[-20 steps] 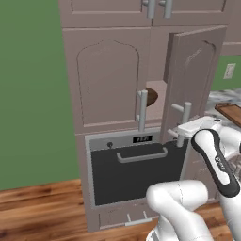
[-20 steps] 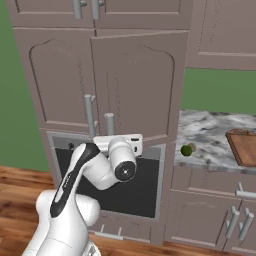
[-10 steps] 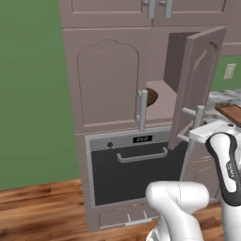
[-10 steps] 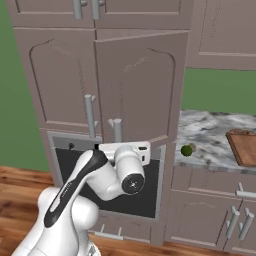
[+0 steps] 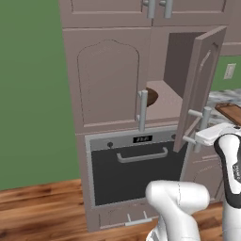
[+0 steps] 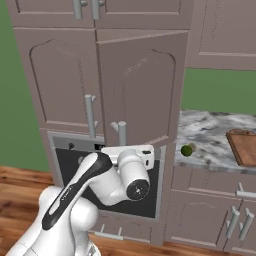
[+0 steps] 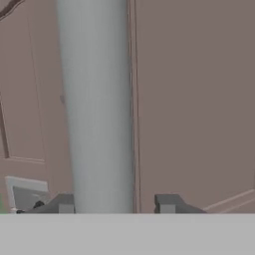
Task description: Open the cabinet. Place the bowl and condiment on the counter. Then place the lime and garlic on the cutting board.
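- Taupe-brown cabinet [image 5: 108, 80]: tall unit, two arched doors over a dark oven front [image 5: 136, 172]. Right-hand door [image 5: 200, 84] swung partway open, interior exposed; left-hand door shut.
- Grey-and-white marble counter [image 6: 210, 137] stands to the right of the cabinet, well clear of the arm.
- Reddish-brown cutting board [image 6: 243, 146] lies flat on the counter, at the right edge of the right base view; a corner of it also shows past the open door in the left base view.
- Dark-brown wooden bowl [image 5: 151, 96] sits on the cabinet shelf, partly hidden behind the shut door's edge; inside and to the left of the hand.
- Grey bar handle [image 7: 97, 107] of the open door: upright, runs between the two finger tips in the hand view, nearer the left tip.
- Gripper [image 7: 115, 205] at the lower part of that handle, jaws apart on either side of the bar. Left tip just beside or touching the bar, right tip with a visible gap. The bar is not gripped.
- Dark-green lime [image 6: 187, 150] rests on the counter near its left end, just right of the open door, apart from the board.
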You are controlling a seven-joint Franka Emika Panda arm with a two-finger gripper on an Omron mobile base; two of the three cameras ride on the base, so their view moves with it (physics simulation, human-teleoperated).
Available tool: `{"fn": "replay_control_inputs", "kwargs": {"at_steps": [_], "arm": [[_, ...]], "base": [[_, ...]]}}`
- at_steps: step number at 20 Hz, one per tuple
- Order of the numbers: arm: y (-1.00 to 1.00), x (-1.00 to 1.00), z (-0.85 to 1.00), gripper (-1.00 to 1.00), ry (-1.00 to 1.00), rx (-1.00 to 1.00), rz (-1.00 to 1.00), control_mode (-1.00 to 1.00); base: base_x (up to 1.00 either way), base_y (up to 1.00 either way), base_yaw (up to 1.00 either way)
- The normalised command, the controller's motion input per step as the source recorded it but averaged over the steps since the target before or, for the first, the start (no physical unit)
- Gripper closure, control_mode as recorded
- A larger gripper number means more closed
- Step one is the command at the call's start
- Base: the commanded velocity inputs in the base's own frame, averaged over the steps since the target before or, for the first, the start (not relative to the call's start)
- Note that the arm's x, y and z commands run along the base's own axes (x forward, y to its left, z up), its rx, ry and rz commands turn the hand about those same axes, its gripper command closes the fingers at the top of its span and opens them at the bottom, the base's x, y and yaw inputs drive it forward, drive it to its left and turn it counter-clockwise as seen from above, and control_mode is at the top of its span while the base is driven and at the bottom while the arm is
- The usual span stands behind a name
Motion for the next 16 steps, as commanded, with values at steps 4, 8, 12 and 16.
{"fn": "replay_control_inputs", "kwargs": {"at_steps": [4, 8, 12, 16], "arm": [[-0.05, -0.06, 0.00, -1.00, -0.03, 0.00, 0.06, -1.00], [-0.16, -0.25, 0.00, -1.00, -0.04, 0.00, 0.06, -1.00], [-0.19, -0.45, 0.00, -1.00, -0.02, 0.00, 0.06, -1.00], [-0.01, -0.58, 0.16, -1.00, -0.04, 0.00, 0.11, -1.00]], "base": [[0.00, 0.00, 0.00], [0.00, 0.00, 0.00], [0.00, 0.00, 0.00], [0.00, 0.00, 0.00]]}}
